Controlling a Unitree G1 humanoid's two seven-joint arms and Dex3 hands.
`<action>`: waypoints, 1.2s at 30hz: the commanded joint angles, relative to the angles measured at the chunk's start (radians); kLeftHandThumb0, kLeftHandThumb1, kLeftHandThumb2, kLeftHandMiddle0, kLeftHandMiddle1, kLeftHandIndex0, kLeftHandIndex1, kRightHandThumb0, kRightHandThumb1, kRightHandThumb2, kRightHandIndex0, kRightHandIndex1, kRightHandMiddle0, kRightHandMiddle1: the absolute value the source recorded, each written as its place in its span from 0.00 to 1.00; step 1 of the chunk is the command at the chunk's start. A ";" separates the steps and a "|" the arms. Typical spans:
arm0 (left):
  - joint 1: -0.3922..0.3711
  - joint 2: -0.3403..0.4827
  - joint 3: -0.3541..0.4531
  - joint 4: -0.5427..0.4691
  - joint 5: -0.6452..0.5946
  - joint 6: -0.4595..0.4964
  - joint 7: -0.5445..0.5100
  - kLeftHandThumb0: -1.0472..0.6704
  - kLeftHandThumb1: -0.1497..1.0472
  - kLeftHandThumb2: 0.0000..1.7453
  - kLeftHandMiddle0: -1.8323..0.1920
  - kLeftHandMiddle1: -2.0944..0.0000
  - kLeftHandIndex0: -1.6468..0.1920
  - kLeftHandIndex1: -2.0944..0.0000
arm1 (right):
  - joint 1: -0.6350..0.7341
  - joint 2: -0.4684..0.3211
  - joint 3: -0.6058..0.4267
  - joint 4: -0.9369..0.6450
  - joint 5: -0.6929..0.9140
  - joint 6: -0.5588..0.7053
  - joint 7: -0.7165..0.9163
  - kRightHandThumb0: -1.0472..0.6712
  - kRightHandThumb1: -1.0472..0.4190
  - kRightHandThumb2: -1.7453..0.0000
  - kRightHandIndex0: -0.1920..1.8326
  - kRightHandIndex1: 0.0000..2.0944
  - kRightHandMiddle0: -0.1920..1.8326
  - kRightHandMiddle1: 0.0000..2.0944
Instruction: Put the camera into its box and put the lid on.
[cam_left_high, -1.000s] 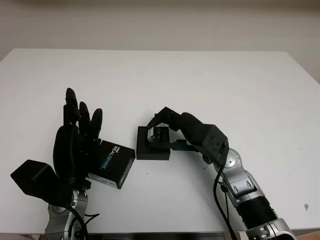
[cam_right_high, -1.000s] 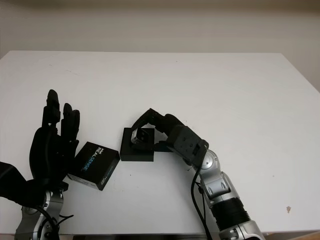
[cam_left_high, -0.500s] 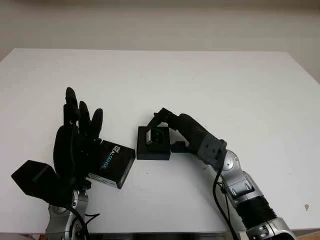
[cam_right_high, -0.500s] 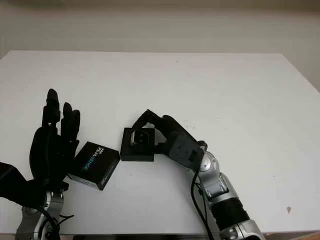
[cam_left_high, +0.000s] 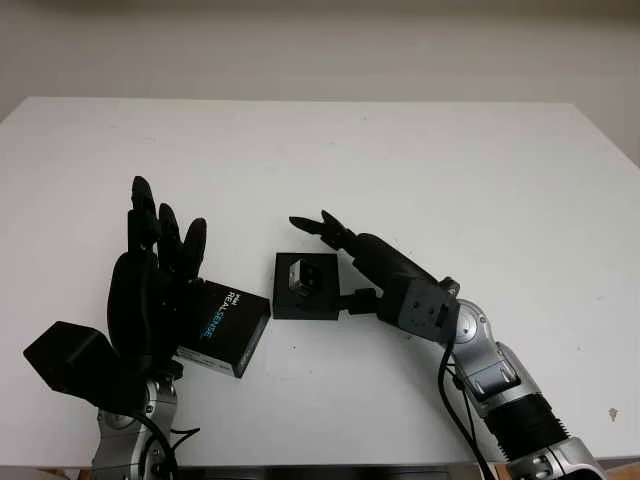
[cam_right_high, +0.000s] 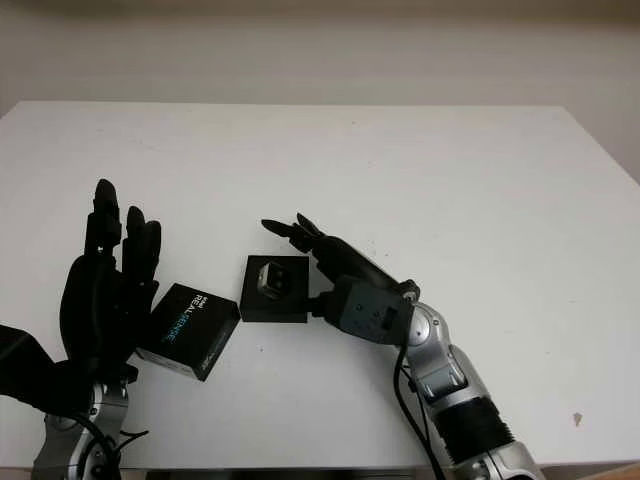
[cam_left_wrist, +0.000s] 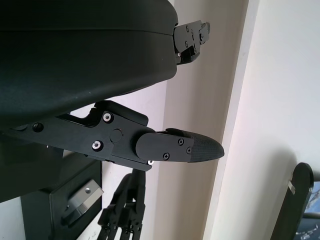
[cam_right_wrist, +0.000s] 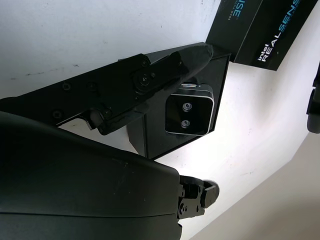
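A white table seen from above. At about 8 o'clock, the left hand stands upright, open and holding nothing. Just beside it, toward the centre, the black lid printed with "REALSENSE" lies on the table. Right of the lid sits the open black box, with the small silver camera lying inside it. At 2 o'clock from the box, the right hand hovers beside it, fingers extended, gripping nothing.
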 joint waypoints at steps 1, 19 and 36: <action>0.001 -0.006 -0.001 -0.001 -0.001 -0.010 -0.001 0.29 1.00 0.15 1.00 1.00 1.00 1.00 | 0.002 -0.002 -0.013 -0.015 0.010 -0.017 -0.006 0.23 0.13 0.97 0.00 0.00 0.03 0.05; 0.013 -0.009 -0.003 0.006 0.003 -0.024 -0.005 0.30 1.00 0.16 1.00 1.00 1.00 1.00 | 0.053 0.025 -0.061 -0.027 0.002 -0.058 -0.172 0.25 0.13 0.97 0.20 0.09 0.25 0.15; 0.015 -0.005 0.002 0.013 0.000 -0.037 -0.014 0.30 1.00 0.16 1.00 1.00 1.00 1.00 | 0.088 -0.001 -0.030 -0.020 -0.028 -0.018 -0.105 0.23 0.12 0.97 0.17 0.04 0.17 0.25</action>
